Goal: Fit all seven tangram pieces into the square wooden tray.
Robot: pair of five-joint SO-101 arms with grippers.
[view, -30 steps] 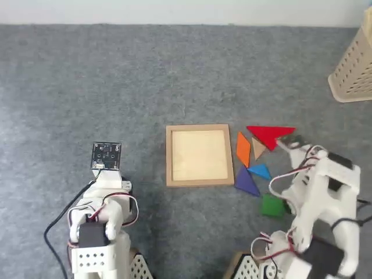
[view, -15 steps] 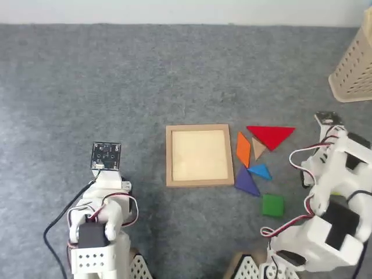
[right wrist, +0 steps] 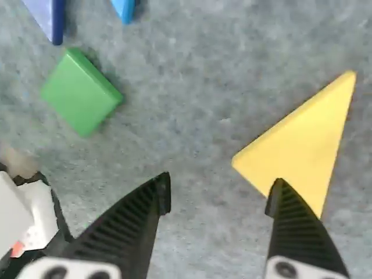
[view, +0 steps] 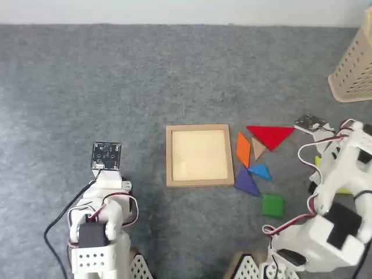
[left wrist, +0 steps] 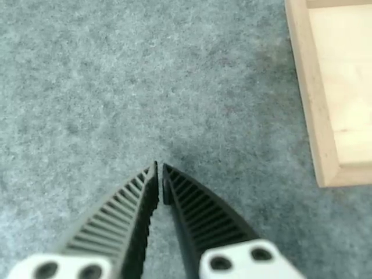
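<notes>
The square wooden tray [view: 169, 156] sits mid-desk with nothing inside. Just beside its right edge the high view shows a red triangle [view: 269, 136], an orange parallelogram [view: 243, 149], a small tan triangle [view: 257, 147], a blue triangle [view: 260, 171], a purple triangle [view: 246, 182] and a green square [view: 272, 205]. There the yellow triangle [view: 343, 190] is mere slivers beside the right arm. The right wrist view gives it whole [right wrist: 302, 157], lying flat, well apart from the green square [right wrist: 80, 92]. The right jaws stand wide apart and hold nothing, one tip over its edge. The left wrist view shows the left jaws pressed together, empty, above grey desk [left wrist: 116, 75] near a tray corner [left wrist: 311, 104].
</notes>
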